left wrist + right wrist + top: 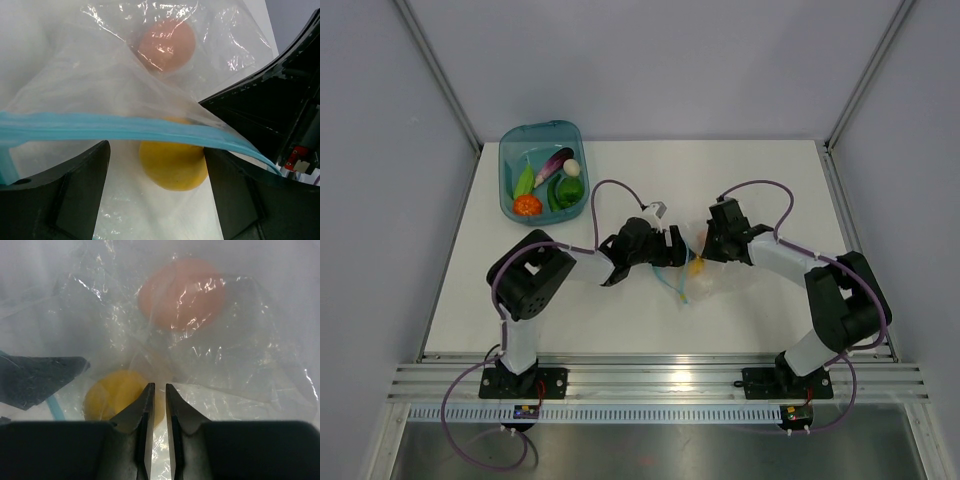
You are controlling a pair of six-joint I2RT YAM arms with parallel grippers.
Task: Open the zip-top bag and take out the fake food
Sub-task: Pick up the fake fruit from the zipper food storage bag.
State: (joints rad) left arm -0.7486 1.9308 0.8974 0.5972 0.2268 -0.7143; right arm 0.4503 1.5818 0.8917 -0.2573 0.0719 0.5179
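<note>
The zip-top bag [708, 278] lies mid-table between both grippers. My left gripper [680, 250] is open, its jaws inside the bag's mouth under the blue zip strip [100, 127]. The yellow lemon [172, 165] sits between the jaws, against the right finger [235, 190]. A pale orange round piece [165, 45] lies deeper in the bag. My right gripper [160, 390] is shut on a fold of the bag's plastic [260, 365], just above the lemon [112, 392] and near the orange piece [182, 292].
A teal tub [504, 185] at the back left holds the purple eggplant [555, 160], white egg [572, 167], green pepper [566, 190], green pod [525, 180] and orange-red tomato [527, 205]. Grey walls enclose the table on three sides.
</note>
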